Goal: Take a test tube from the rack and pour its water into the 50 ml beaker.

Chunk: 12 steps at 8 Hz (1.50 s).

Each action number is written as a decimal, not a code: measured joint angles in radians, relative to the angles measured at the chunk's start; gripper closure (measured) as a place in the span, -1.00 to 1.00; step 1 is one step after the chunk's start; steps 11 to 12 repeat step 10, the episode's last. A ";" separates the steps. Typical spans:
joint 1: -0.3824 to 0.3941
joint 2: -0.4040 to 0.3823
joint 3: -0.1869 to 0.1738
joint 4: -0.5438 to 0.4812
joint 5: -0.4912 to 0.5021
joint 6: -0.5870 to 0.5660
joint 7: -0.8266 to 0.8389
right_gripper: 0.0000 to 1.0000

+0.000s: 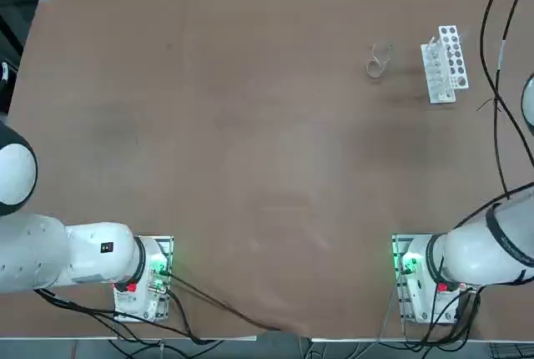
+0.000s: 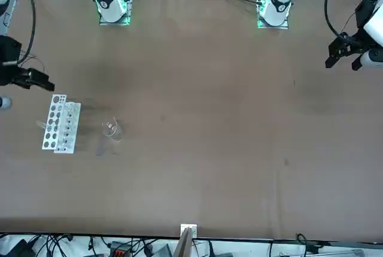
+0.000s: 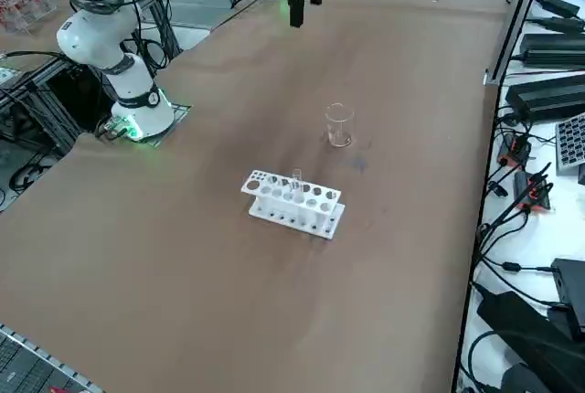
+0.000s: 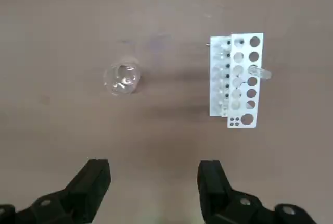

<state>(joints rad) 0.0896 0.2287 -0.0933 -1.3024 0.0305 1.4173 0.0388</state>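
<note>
Table: matt brown surface, smooth. Rack: white plastic, matt. 50 ml beaker and test tube: clear glossy glass. Right gripper fingers: black, matt.

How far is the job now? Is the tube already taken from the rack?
Nothing is done yet. The tube still stands in the rack, and the beaker sits apart beside it on the table. The right gripper hovers high above both, jaws open and empty. Left to do: descend, grasp the tube, lift it out, pour into the beaker.
</note>
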 joint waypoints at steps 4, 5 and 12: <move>0.004 -0.192 0.008 -0.257 0.000 0.143 0.000 -1.00; 0.005 -0.219 0.009 -0.293 0.000 0.152 0.000 -1.00; 0.006 -0.257 0.010 -0.339 -0.010 0.211 0.000 -1.00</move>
